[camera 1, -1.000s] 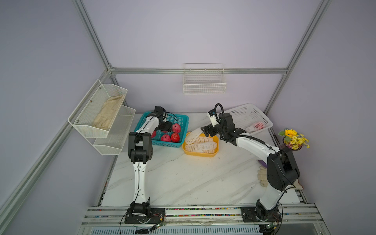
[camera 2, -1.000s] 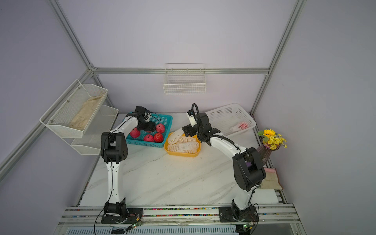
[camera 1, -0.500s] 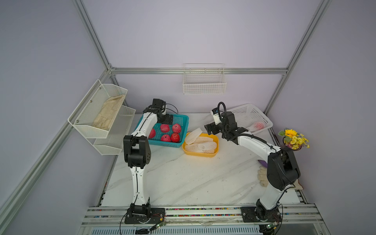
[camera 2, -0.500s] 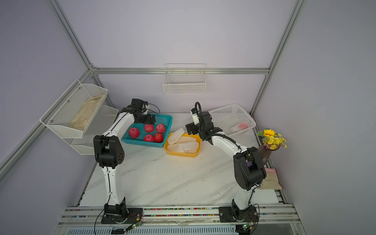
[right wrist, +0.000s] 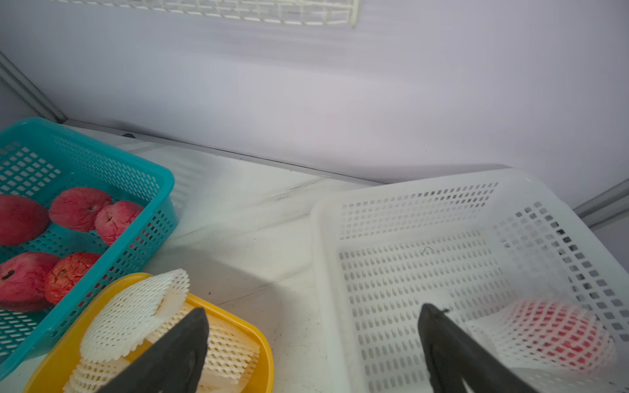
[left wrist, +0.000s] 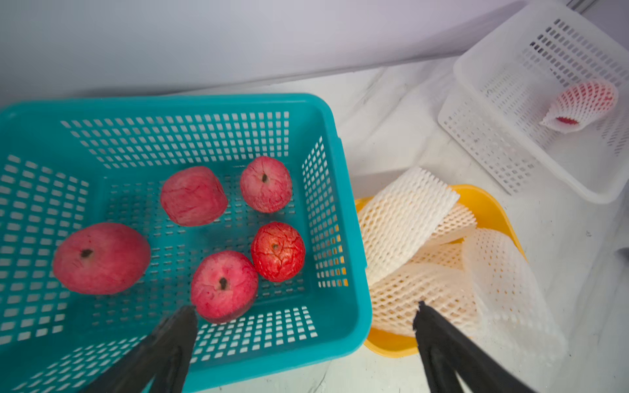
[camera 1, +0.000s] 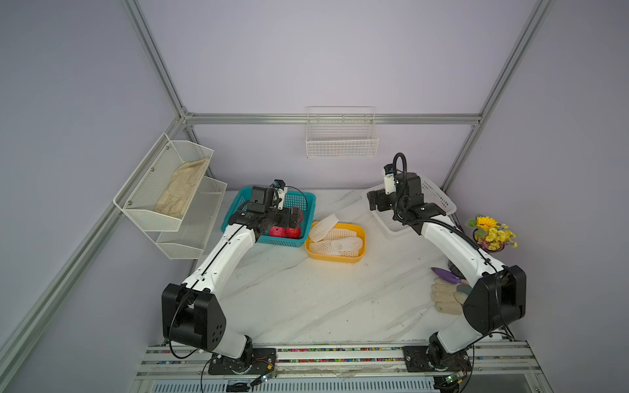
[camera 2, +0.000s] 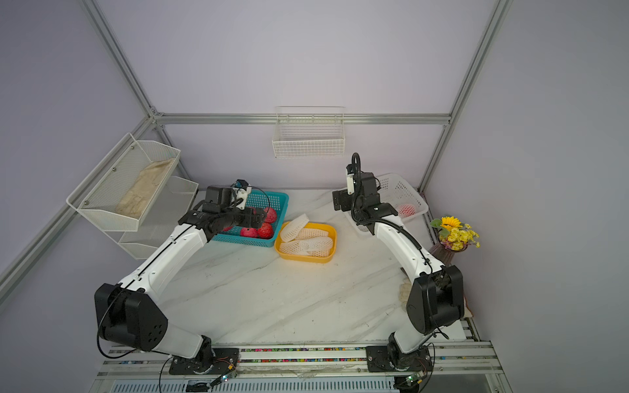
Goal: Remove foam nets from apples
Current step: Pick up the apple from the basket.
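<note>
**Both claws wide open and empty; five apples bare, one in its net**

Five bare red apples [left wrist: 223, 286] lie on the floor of the teal basket [left wrist: 170, 100], which stands at the back left of the marble table [camera 1: 306, 299]. Two of them touch near the basket's front wall, and the others lie a little apart.

Just beside the teal basket, on its right, sits the yellow tray [left wrist: 483, 200]. It holds a pile of loose white foam nets [left wrist: 405, 217]. One of them leans up over the tray's rim on the side toward the teal basket.

Further right, apart from the tray, stands the white basket [right wrist: 320, 221]. In it lies the netted apple [left wrist: 583, 102], with red showing through the mesh and at the net's open end.

The left claw [left wrist: 305, 308] hangs above the right side of the teal basket, the side toward the tray. Its jaws are spread wide with nothing between them. In the left wrist view, one finger [left wrist: 177, 326] shows over the basket close to an apple, and the other shows over the nets in the tray.

The right claw [right wrist: 313, 309] is raised by the white basket's left rim. Its jaws are also spread wide and hold nothing. In the right wrist view, one finger shows over the yellow tray. The other shows over the white basket's floor, near the netted apple, which looks blurred there.
</note>
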Robot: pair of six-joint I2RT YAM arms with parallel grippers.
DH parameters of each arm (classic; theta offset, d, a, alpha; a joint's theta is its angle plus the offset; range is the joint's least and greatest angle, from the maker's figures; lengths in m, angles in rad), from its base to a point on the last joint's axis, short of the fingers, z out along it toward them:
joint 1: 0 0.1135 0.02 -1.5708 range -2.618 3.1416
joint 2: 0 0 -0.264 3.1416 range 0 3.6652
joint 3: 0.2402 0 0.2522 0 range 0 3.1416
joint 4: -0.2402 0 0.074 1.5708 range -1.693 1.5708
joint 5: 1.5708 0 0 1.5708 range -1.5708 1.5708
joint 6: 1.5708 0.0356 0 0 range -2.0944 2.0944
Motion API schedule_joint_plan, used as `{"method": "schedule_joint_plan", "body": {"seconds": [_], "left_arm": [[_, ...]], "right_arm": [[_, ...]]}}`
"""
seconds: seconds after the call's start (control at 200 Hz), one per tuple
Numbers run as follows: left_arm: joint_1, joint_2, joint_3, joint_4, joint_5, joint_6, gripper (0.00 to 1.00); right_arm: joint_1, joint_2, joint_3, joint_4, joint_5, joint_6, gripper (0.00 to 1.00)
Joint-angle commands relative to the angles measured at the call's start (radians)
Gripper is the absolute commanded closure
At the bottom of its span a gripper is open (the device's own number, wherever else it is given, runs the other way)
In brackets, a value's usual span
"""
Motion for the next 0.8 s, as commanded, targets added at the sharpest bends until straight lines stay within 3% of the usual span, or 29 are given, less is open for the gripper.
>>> {"method": "schedule_joint_plan", "body": {"seconds": [0.0, 0.13, 0.26, 0.385, 0.6, 0.795], "left_arm": [[-0.027, -0.059, -0.059, 0.069, 0.056, -0.002, 0.00], [-0.040, -0.097, -0.060, 0.073, 0.071, 0.008, 0.00], [-0.047, -0.078, -0.056, 0.094, 0.104, 0.008, 0.00], [-0.052, -0.006, -0.028, 0.100, 0.138, 0.014, 0.00], [-0.053, 0.045, -0.017, 0.123, 0.203, 0.030, 0.00], [-0.054, 0.067, -0.014, 0.125, 0.225, 0.057, 0.00]], "right_arm": [[-0.064, 0.106, 0.066, -0.085, 0.026, 0.056, 0.03], [-0.134, 0.260, 0.243, -0.207, 0.116, 0.139, 0.03], [-0.130, 0.266, 0.231, -0.078, 0.269, 0.078, 0.03], [-0.125, 0.282, 0.264, -0.116, 0.320, 0.113, 0.03], [-0.125, 0.290, 0.081, 0.012, 0.311, 0.227, 0.03], [-0.126, 0.427, 0.233, -0.025, 0.398, 0.267, 0.03]]}}
